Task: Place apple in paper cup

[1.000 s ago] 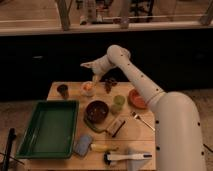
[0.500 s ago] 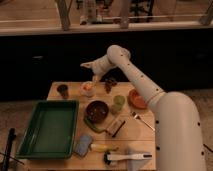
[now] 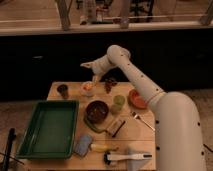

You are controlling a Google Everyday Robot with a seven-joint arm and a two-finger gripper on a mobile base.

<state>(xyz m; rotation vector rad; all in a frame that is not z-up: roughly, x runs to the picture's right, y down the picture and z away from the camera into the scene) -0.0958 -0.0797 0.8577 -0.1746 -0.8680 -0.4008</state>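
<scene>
A wooden table (image 3: 74,86) stands in a dim room under a glazed wall, with one white arm (image 3: 135,75) reaching over its far edge. It bears one green tray (image 3: 50,127), one dark bowl (image 3: 97,111), one orange dish (image 3: 136,99) and three cups: light green (image 3: 119,101), dark brown (image 3: 63,90) and the white paper cup (image 3: 88,92), the apple (image 3: 88,86) in its mouth. The gripper (image 3: 95,80) hangs just above that cup; its fingers are apart

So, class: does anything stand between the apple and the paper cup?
Nothing visible does. The apple appears to sit already in the mouth of the paper cup, with the gripper just above it.
</scene>
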